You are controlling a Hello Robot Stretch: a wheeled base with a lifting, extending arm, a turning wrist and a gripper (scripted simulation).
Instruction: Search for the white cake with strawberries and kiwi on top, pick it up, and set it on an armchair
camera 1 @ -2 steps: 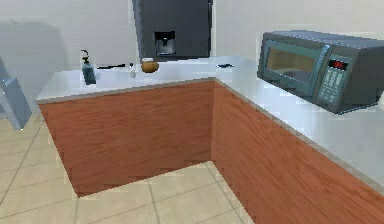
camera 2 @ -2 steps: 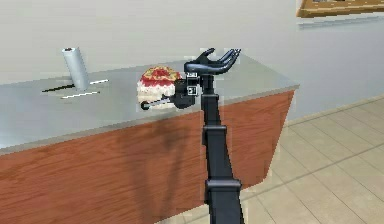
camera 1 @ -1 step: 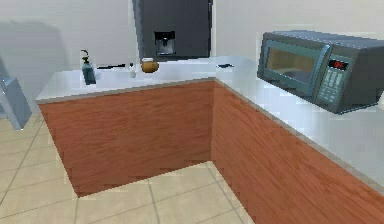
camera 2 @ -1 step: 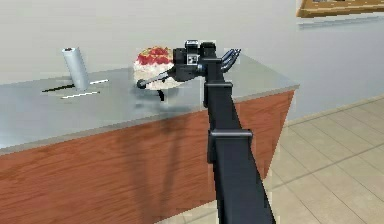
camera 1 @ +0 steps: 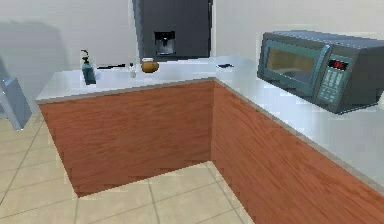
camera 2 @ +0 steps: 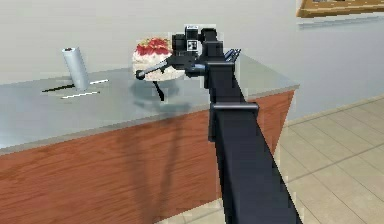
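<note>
In the arm side view, a white cake (camera 2: 150,58) with a red and green topping shows above a grey countertop (camera 2: 110,110). My arm reaches up across the counter, and the gripper (camera 2: 159,80) is right at the cake. The cake hangs from the fingers, clear of the counter, so the gripper holds the cake.
A grey cylinder (camera 2: 75,68) and flat utensils (camera 2: 72,92) lie left of the cake. The forward view has an L-shaped wood-fronted counter (camera 1: 140,125) with a microwave (camera 1: 320,66), a bottle (camera 1: 88,70) and a small bowl (camera 1: 149,66). A dark fridge (camera 1: 172,30) stands behind, with tiled floor (camera 1: 150,200) in front.
</note>
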